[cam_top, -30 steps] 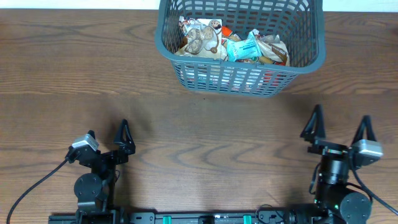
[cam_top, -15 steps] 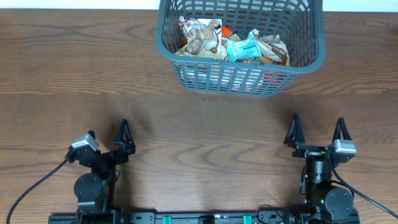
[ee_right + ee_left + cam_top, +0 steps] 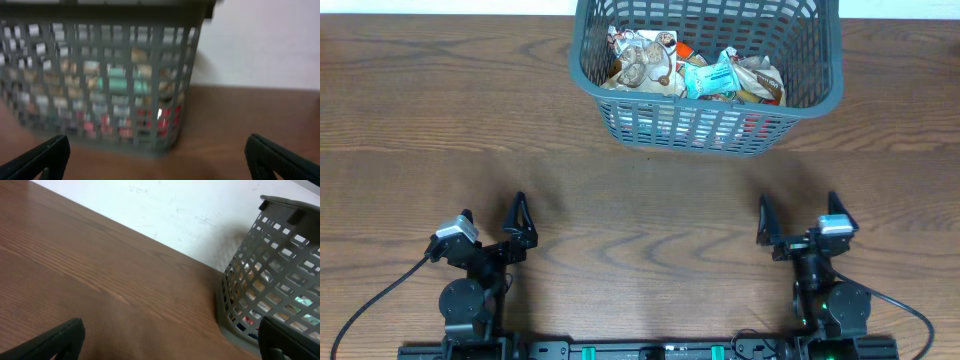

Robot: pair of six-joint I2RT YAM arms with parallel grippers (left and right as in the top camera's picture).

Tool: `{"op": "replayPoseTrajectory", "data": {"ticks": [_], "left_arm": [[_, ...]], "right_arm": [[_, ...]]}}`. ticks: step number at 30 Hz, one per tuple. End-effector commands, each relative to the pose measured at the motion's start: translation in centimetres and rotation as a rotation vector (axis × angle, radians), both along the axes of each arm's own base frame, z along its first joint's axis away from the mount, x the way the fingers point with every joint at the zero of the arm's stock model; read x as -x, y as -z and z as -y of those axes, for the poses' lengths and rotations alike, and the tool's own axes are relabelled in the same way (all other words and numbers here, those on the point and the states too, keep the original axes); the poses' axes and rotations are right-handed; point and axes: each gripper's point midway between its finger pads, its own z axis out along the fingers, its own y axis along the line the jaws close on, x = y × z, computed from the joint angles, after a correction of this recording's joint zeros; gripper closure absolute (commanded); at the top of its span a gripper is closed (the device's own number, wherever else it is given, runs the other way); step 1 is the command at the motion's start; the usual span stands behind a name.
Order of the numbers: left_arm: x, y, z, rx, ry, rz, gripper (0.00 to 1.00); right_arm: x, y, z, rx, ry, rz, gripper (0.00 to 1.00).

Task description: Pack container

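We see a brown wooden table (image 3: 620, 190); at its far edge, right of centre, sits the grey basket (image 3: 705, 125), just where it was a second ago; since then the right gripper (image 3: 798, 203) has slid leftward along the near edge, while the left gripper (image 3: 493, 207) has not moved; both have jaws spread apart, holding nothing, well short of the basket; snack packets (image 3: 705, 78) cover the basket floor and we see none left outside it, so we judge packing finished and the arm parking.
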Motion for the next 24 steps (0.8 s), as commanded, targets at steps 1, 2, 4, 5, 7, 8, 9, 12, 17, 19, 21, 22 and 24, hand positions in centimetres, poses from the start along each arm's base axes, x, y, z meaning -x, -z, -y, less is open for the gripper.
{"op": "replayPoseTrajectory", "data": {"ticks": [1,2,4,5,7,8,9,12,17,19,21,22,24], "left_arm": [[-0.03,1.75,-0.23,-0.005,-0.011,-0.039,0.01],[-0.03,1.77,-0.23,-0.005,-0.011,-0.039,0.01],[-0.03,1.75,-0.24,-0.005,-0.011,-0.039,0.01],[-0.03,1.75,-0.23,-0.005,-0.011,-0.039,0.01],[-0.03,1.75,-0.24,-0.005,-0.011,-0.039,0.01],[-0.03,1.75,-0.24,-0.005,-0.011,-0.039,0.01],[-0.03,1.75,-0.24,-0.005,-0.011,-0.039,0.01],[-0.03,1.75,-0.23,-0.005,-0.011,-0.039,0.01],[-0.03,1.75,-0.24,-0.005,-0.011,-0.039,0.01],[-0.03,1.75,-0.23,-0.005,-0.011,-0.039,0.01],[-0.03,1.75,-0.24,-0.005,-0.011,-0.039,0.02],[-0.03,1.75,-0.24,-0.005,-0.011,-0.039,0.01],[-0.03,1.75,-0.24,-0.005,-0.011,-0.039,0.01]], "right_arm": [[0.18,1.50,-0.99,0.045,-0.055,-0.049,0.01],[0.18,1.44,-1.03,0.046,-0.058,-0.047,0.01],[0.18,1.40,-1.03,0.067,-0.058,-0.043,0.01],[0.18,1.41,-1.03,0.074,-0.059,-0.042,0.01],[0.17,1.43,-0.95,0.076,-0.054,-0.043,0.01],[0.17,1.43,-0.96,0.075,-0.055,-0.043,0.01],[0.17,1.43,-0.96,0.074,-0.055,-0.043,0.01],[0.17,1.40,-0.95,0.074,-0.055,-0.042,0.01],[0.16,1.41,-0.93,0.074,-0.054,-0.042,0.01],[0.16,1.41,-0.93,0.074,-0.054,-0.042,0.01],[0.16,1.41,-0.93,0.074,-0.054,-0.042,0.01],[0.16,1.41,-0.93,0.074,-0.054,-0.042,0.01],[0.16,1.41,-0.93,0.074,-0.054,-0.042,0.01]]}}
